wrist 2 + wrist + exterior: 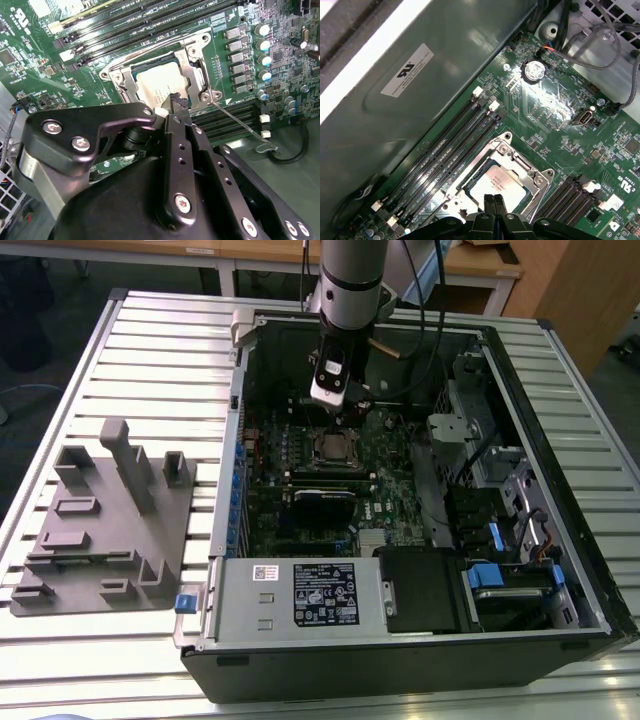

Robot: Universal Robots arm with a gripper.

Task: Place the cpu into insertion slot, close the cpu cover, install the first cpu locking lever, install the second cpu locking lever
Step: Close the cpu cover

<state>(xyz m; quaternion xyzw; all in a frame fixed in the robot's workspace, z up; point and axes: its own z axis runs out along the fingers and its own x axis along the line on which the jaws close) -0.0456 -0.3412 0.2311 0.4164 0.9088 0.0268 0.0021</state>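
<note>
The cpu (155,82) lies flat in the insertion slot (117,80) on the green board, its silvery top showing through the cut-out of the cpu cover (197,70), which lies down over it. One thin wire locking lever (240,125) sticks out from the socket's corner, unlatched, its hooked end over the dark case floor. My gripper (175,101) hangs just above the chip's edge, shut, with nothing between its fingers. In the first wrist view the gripper (493,200) sits over the cpu (501,181) and cover (532,182). In the exterior view the gripper (338,412) hovers above the socket (333,447).
Long black memory slots (440,155) flank the socket on both sides. The case wall (420,100) rises close behind them. A power supply (300,595) and drive bays (500,490) fill the case's near and right parts. A grey fixture (100,530) stands on the slatted table.
</note>
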